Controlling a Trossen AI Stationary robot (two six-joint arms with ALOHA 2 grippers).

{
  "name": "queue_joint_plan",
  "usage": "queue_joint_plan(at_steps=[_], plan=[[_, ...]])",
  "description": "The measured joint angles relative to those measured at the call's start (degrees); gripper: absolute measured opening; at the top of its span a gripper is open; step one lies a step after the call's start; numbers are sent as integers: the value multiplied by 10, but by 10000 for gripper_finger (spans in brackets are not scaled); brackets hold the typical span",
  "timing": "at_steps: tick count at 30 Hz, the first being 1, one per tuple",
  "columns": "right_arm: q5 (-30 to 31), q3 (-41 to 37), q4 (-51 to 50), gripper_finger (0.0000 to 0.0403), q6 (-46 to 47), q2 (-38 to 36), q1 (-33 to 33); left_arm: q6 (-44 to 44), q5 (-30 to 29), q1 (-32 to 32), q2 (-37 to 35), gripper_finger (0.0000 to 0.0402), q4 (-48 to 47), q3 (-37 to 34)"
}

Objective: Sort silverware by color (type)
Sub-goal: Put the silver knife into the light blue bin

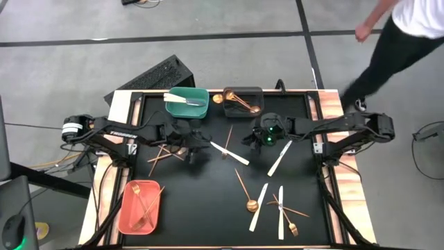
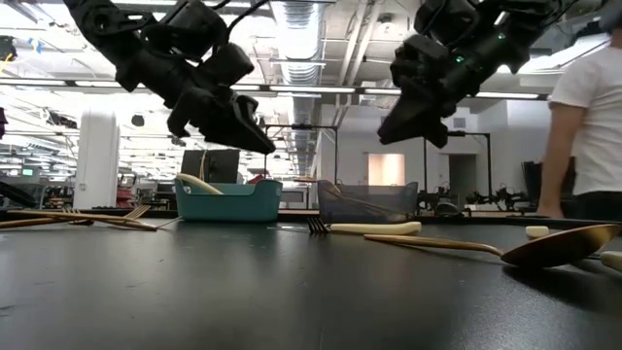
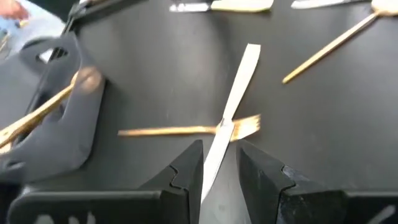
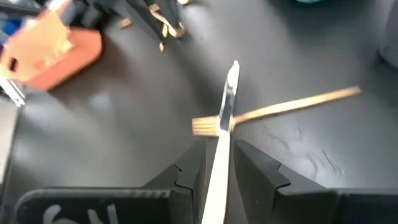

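Observation:
A white knife [image 1: 229, 153] lies flat in the middle of the table, crossing over a gold fork [image 1: 228, 139]. My left gripper [image 1: 196, 147] hovers just left of it and my right gripper [image 1: 262, 141] just right of it. Both are open and raised well above the tabletop, as the low view shows [image 2: 258, 144] [image 2: 389, 131]. In each wrist view the knife [image 3: 239, 81] [image 4: 229, 93] and the fork [image 3: 168, 130] [image 4: 298, 102] show on the table through the gap between the fingers. More white knives [image 1: 279, 157] and gold pieces lie toward the near right.
At the far edge, a teal bin [image 1: 187, 102] holds white knives and a dark grey bin [image 1: 243, 102] holds gold spoons. A salmon bin [image 1: 139, 206] near left holds gold forks. Gold utensils [image 1: 163, 154] lie under the left arm, and a spoon [image 1: 246, 191], knives and forks sit near right. A person [image 1: 409, 28] walks beyond the far right corner.

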Motion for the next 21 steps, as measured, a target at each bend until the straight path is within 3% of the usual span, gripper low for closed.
queue_joint_plan(at_steps=[4,8,16,21], plan=[[-4,0,-63,108,10,-4,1,16,48,2,5,84,56,0],[-46,0,-127,109,53,-4,-3,29,86,2,16,84,108,0],[-144,0,-266,109,121,-4,-9,5,93,5,18,107,165,0],[-146,0,-393,109,112,-4,-8,-54,103,7,28,145,156,0]])
